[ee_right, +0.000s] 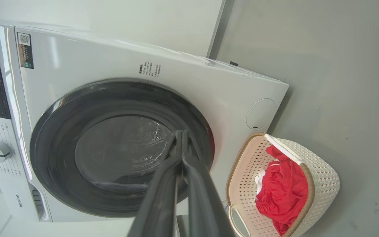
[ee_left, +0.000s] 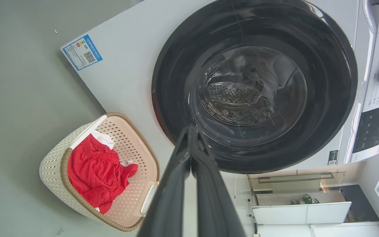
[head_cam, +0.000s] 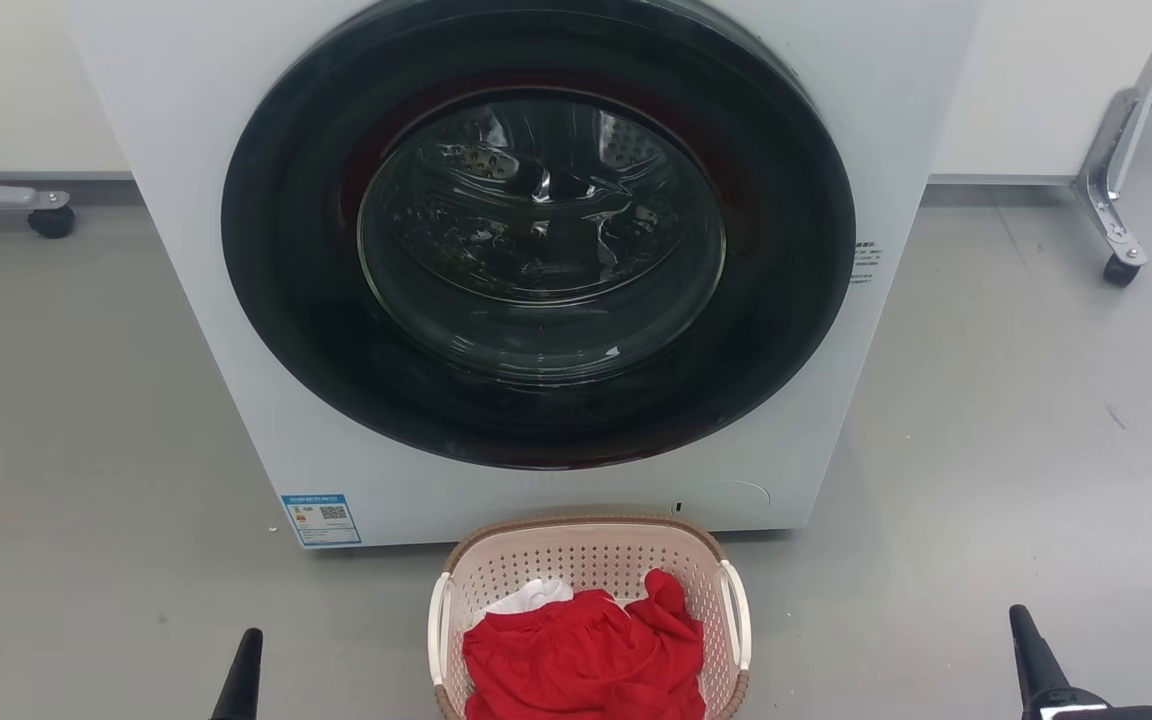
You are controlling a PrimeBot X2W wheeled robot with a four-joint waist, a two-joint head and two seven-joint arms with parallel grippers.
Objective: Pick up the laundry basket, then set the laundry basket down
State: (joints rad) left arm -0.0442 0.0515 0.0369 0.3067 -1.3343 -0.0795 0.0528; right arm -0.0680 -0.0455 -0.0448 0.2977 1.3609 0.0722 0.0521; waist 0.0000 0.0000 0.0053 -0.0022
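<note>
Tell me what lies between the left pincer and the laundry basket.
Bare grey floor lies between the left pincer and the laundry basket, as the head view shows.

The basket [head_cam: 586, 562] is pale pink with little holes, a brown rim and a white handle on each side. It stands upright on the floor [head_cam: 86, 450], near the washer [head_cam: 536, 480]. Red cloth [head_cam: 586, 660] and white cloth [head_cam: 531, 595] lie inside.
</note>
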